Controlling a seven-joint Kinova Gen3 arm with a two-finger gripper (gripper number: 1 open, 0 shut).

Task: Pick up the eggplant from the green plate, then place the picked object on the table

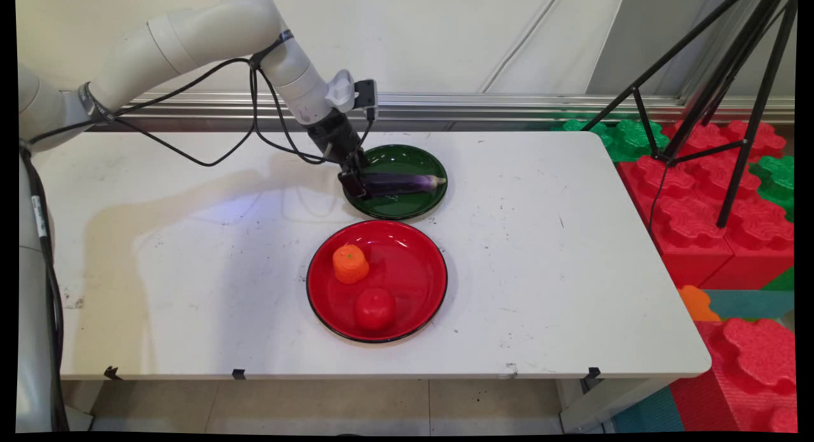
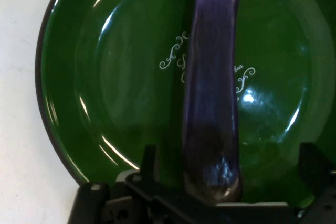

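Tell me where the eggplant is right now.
In the main view, the eggplant lies across the green plate at the table's far middle, behind the red plate, with the gripper at its left end.

The green plate carries white curling ornament and a few tiny white letters printed at its centre, partly covered by the purple eggplant and too small to read; nothing else bears legible text.

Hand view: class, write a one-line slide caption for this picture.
Open gripper straddling the near end of a purple eggplant lying across a green plate.
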